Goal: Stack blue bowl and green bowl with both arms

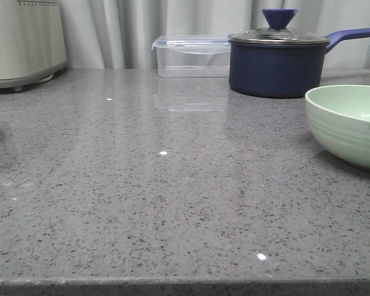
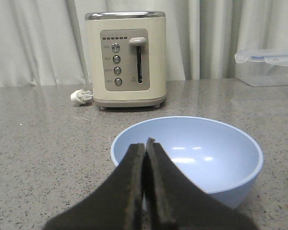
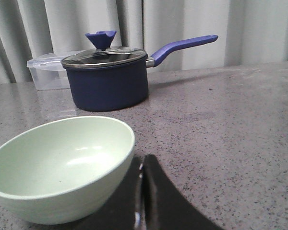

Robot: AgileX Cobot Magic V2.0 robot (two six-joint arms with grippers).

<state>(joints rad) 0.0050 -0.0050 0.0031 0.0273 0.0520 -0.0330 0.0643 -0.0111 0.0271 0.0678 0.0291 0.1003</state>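
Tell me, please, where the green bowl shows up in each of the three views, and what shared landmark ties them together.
Front view: green bowl at the right edge, cut off, in front of the saucepan.
Left wrist view: not in it.
Right wrist view: beside the closed right gripper, nearer the camera than the saucepan.
Shared landmark: the clear lidded box appears in all three.

Left gripper (image 2: 145, 148) — black, angular fingers pressed together, no gap between the tips, nothing held, pointing forward low over the counter. Right gripper (image 3: 143, 165) — black fingers likewise closed against each other, empty, held low. Neither arm shows in the front view.
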